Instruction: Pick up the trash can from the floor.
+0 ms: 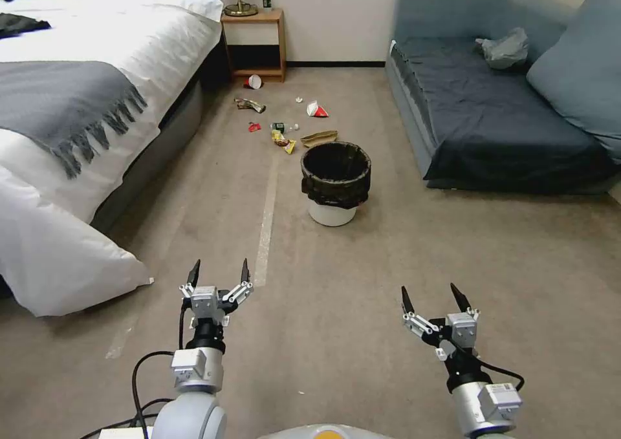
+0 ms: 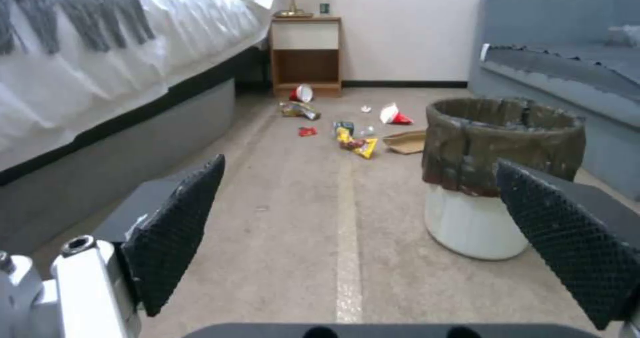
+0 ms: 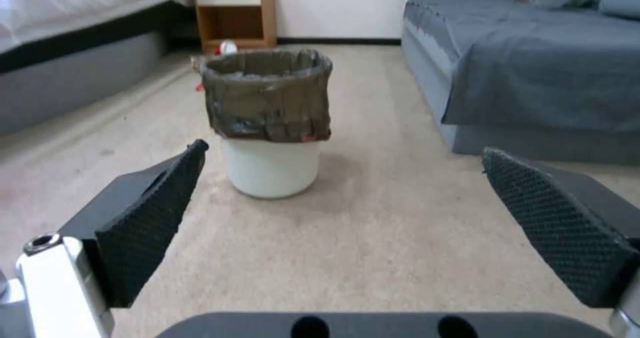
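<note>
Both grippers, left [image 1: 218, 272] and right [image 1: 432, 299], gape, well short of bin [image 1: 335, 182]; liner may slip if pinched.

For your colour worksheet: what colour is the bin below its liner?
White, clearest in the right wrist view.

A Bedroom With a Bed and a Sofa

A big bed [image 1: 97, 103] with white sheets and a gray blanket [image 1: 65, 103] is on the left. A blue-gray sofa [image 1: 504, 103] is on the right. Between them, a small wooden table [image 1: 253, 44] stands by the pale wall [image 1: 336, 12]. The carpet [image 1: 336, 310] is tan.
</note>
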You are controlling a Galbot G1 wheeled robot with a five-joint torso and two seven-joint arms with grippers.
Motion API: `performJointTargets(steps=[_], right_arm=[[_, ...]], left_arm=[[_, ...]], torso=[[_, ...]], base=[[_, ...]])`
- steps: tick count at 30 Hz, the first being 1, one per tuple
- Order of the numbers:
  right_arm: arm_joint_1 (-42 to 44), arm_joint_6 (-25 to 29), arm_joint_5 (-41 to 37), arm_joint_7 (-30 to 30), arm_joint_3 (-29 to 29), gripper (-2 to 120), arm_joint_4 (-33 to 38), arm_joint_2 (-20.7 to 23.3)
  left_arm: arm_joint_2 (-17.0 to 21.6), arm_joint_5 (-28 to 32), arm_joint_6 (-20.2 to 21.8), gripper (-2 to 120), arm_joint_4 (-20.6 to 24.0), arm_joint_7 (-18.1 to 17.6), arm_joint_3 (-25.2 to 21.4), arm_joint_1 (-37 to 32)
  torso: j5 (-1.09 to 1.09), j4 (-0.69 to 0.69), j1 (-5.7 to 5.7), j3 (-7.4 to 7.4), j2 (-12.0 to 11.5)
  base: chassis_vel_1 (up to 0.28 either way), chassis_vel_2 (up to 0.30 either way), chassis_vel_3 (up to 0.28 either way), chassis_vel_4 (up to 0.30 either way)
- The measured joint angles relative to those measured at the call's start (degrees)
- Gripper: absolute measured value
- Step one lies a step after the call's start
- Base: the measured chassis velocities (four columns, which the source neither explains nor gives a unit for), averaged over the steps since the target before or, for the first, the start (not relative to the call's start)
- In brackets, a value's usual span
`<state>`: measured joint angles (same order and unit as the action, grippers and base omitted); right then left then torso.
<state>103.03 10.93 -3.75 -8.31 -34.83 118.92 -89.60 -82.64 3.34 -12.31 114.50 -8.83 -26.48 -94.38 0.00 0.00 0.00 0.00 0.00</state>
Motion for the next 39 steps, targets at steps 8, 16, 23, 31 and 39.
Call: performJointTargets(steps=[8,16,23,31,39], right_arm=[[-0.65,2.85,-0.97,-1.70,-0.43,100,-0.92,-0.15],[-0.54,4.34,-1.82,-2.76,-0.62,100,-1.73,-0.21],[-0.61,4.35,-1.69,-2.89,-0.61,100,-1.86,-0.32],[-0.78,4.58,-1.77,-3.43,-0.85,100,-1.99,-0.32],[-0.78,5.15,-1.70,-4.02,-1.29,100,-2.36,-0.24]], left_arm=[[0.01,0.16,-1.28,100,-0.25,1.50,-0.51,0.02],[0.07,0.46,-4.23,100,-1.19,2.13,-0.83,0.24],[0.14,0.50,-4.58,100,-1.37,3.12,-1.16,0.46],[0.21,0.44,-4.79,100,-1.66,3.79,-1.34,0.74],[0.07,0.34,-4.75,99,-1.95,3.73,-1.14,0.77]], torso=[[0.00,0.00,0.00,0.00,0.00],[0.00,0.00,0.00,0.00,0.00],[0.00,0.00,0.00,0.00,0.00],[0.00,0.00,0.00,0.00,0.00],[0.00,0.00,0.00,0.00,0.00]], base=[[0.000,0.000,0.000,0.000],[0.000,0.000,0.000,0.000],[0.000,0.000,0.000,0.000],[0.000,0.000,0.000,0.000],[-0.015,-0.009,-0.007,-0.011]])
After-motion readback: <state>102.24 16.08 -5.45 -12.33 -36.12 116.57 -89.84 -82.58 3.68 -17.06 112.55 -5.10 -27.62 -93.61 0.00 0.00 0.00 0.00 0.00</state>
